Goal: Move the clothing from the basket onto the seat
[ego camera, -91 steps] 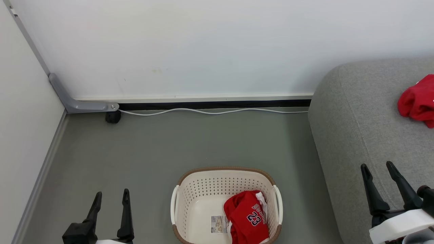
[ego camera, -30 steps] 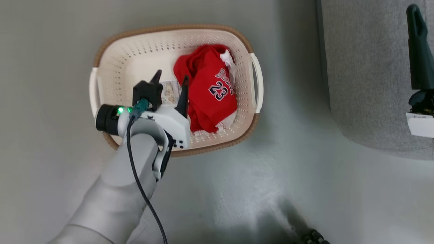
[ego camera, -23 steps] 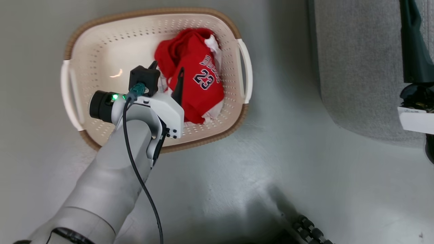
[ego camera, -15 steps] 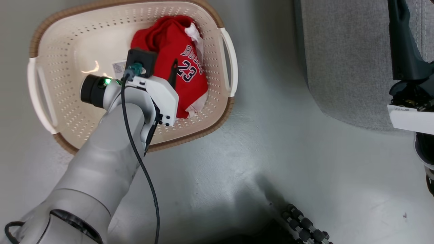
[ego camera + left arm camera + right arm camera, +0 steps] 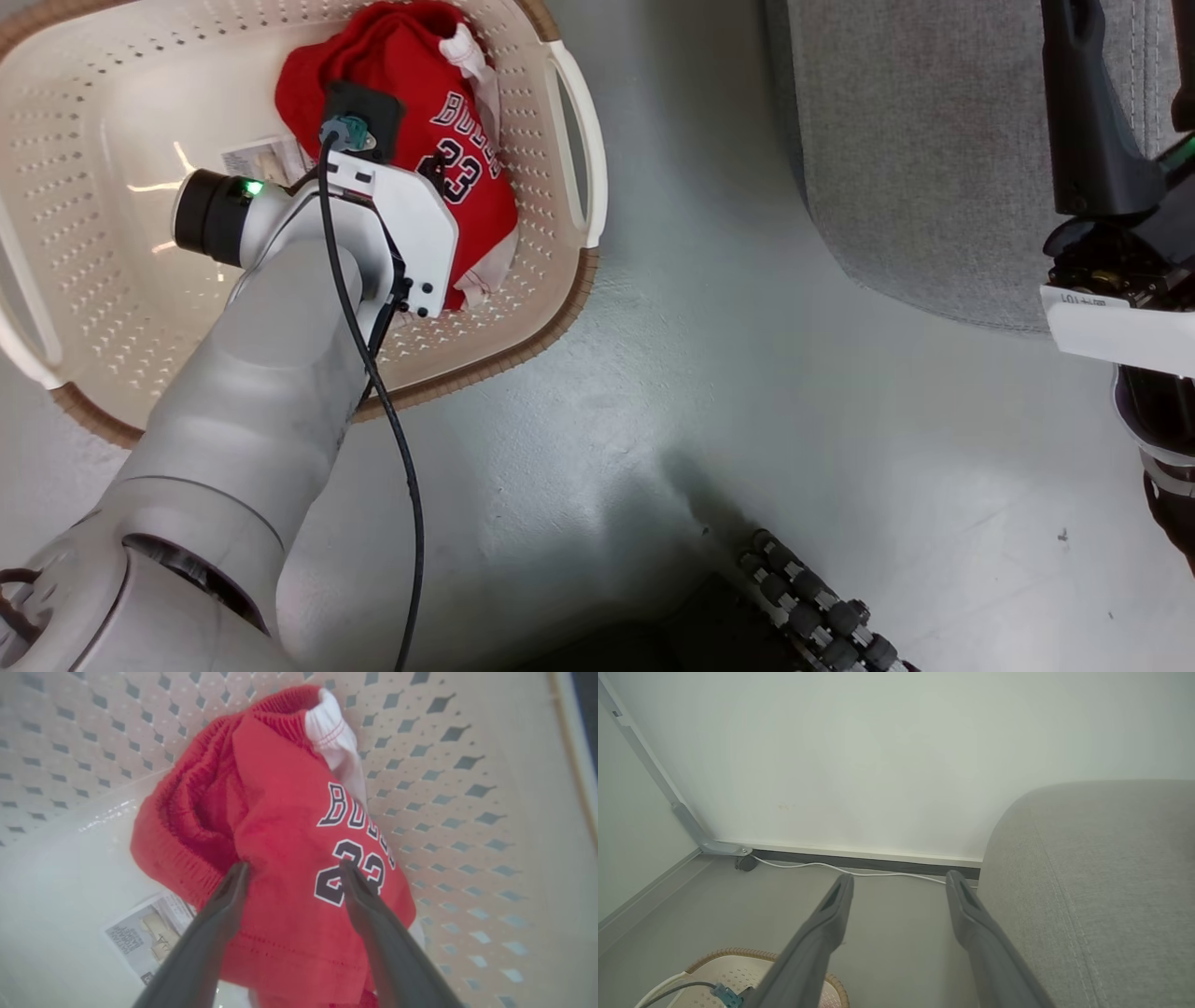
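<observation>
Closest to me, the robot's pale left arm [image 5: 252, 373] is hanging over the rim of the basket [image 5: 93, 112], which is sitting on the grey floor [image 5: 747, 373]. The left gripper [image 5: 294, 868] is pointing down into it with its 2 dark fingers spread wide, released, nothing pinched between them. The tips are sitting right over the clothing [image 5: 275, 812], 1 over the plain red beside the 23, the other over the 23 itself, but I honestly can't tell if they're touching the fabric. The clothing is lying bunched up inside the basket, over by the wall with the white handle [image 5: 579, 140], red with a bit of white trim poking out. A label sticker [image 5: 145, 933] is showing beside it on the basket's bottom. Further over, the seat [image 5: 915, 140] is standing near the basket, a strip of floor between them. The right gripper [image 5: 900, 879] is hovering by the seat's edge, fingers wide apart too, holding nothing. Way back, a white cable [image 5: 859, 871] is running along the foot of the wall [image 5: 896, 756].
</observation>
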